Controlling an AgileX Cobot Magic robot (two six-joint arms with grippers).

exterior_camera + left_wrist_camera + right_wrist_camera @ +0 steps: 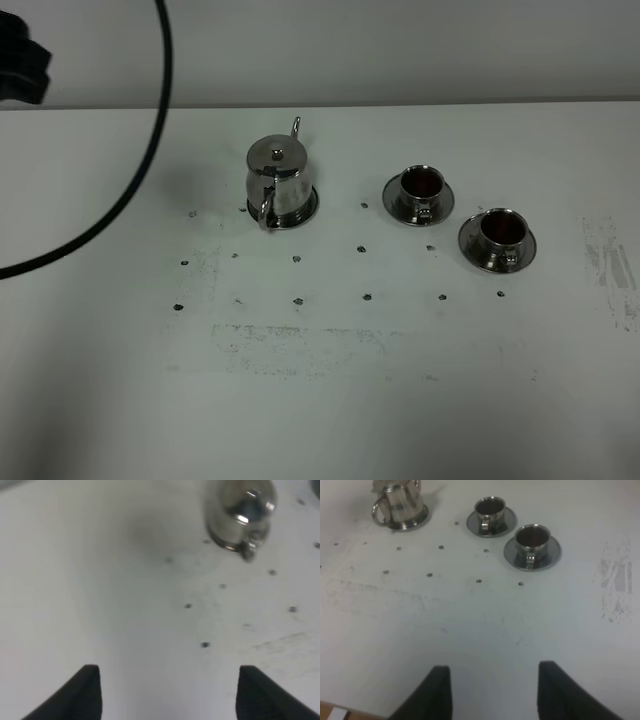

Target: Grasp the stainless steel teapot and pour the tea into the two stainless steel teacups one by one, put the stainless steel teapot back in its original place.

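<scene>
Two steel teacups stand on the white tabletop (320,400), each on its own saucer and each showing dark reddish tea inside. We see the nearer-to-pot teacup (421,187) just right of centre in the high view, and the second teacup (502,232) a little further right and closer to the front edge; the two saucers sit close but apart. Our teapot (276,178) stands upright to their left on its round coaster (308,208), lid on, loop handle toward the front, thin spout toward the back wall. Our left gripper (167,692) hovers over bare tabletop, fingers (85,690) spread wide with nothing between them, the teapot well ahead. Our right gripper (492,692) also holds nothing, fingers (437,690) parted, well back from the cups. A black cable (120,190) arcs over the left side.
</scene>
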